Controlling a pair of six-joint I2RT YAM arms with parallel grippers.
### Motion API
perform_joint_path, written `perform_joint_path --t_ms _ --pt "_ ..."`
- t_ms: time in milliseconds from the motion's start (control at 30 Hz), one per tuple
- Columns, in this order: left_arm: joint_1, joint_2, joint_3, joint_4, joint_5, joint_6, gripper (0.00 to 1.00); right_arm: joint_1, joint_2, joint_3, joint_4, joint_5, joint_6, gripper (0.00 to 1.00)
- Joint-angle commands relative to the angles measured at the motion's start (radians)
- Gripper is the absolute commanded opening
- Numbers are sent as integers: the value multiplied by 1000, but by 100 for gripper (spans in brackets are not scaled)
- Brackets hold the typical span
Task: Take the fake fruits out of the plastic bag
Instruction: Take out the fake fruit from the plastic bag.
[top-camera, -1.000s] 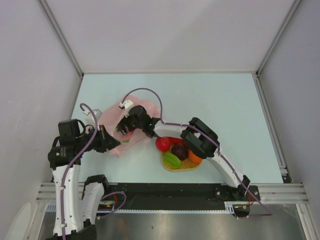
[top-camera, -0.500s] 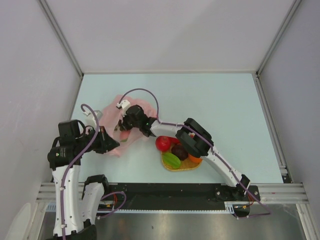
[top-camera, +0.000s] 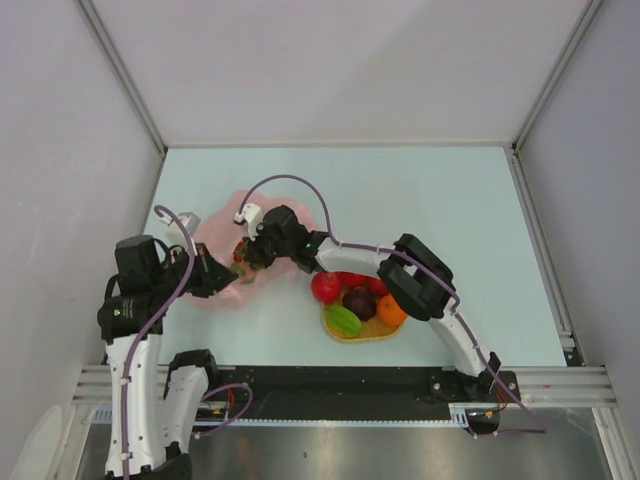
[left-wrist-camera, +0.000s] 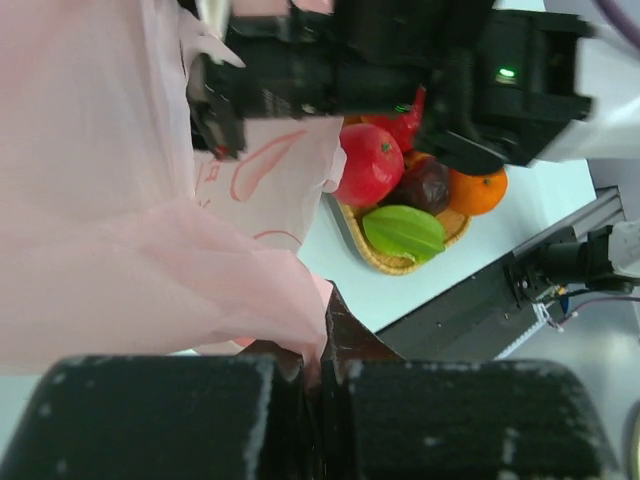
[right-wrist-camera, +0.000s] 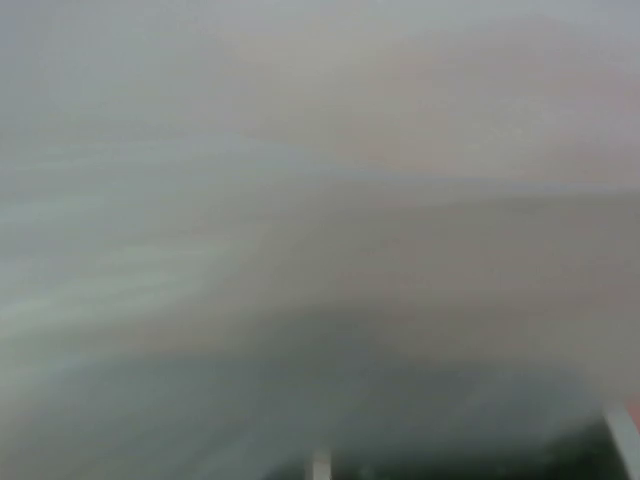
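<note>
The right arm stretches left across the table (top-camera: 450, 200), its right gripper (top-camera: 246, 258) closed inside the mouth of the crinkly pink plastic bag (top-camera: 215, 232). A small red fruit (top-camera: 239, 255) sits at its tips; I cannot tell whether it is gripped. The left gripper (left-wrist-camera: 322, 372), closed, pinches the bag's near edge. Behind the right gripper's wrist, the other fake fruits (top-camera: 359, 302) lie in a woven basket (top-camera: 352, 337).

Overhead I get even, bright light and only soft shadows beside the plastic bag (top-camera: 213, 238). Left wrist: foreground below the bag blurred. Right wrist: grey smear, nothing resolves.

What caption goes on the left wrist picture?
Left gripper pinching the pink bag, fruits piled in a woven basket beyond.
</note>
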Motion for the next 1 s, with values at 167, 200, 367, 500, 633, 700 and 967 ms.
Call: perform_joint_path --t_ms 167,200,367,500,633,700,967 --pt "-23 38 -3 175 -74 -56 0 58 -289 -96 -189 -123 -77 0" --pt "-18 43 0 184 -74 -63 0 67 -322 -99 -236 -128 -86 0" --pt "-18 66 25 232 -65 -83 0 71 -419 -125 -373 -171 -177 0" --pt "-15 75 20 264 -62 -105 0 71 -503 -219 -415 -150 -247 0" --pt "-12 84 17 269 -54 -121 0 57 -586 -259 -467 -157 -309 0" --pt "-12 87 10 273 -46 -129 0 52 -631 -265 -491 -160 -336 0" --pt "6 98 -68 347 -23 -198 0 83 -755 -280 -433 -186 -349 0"
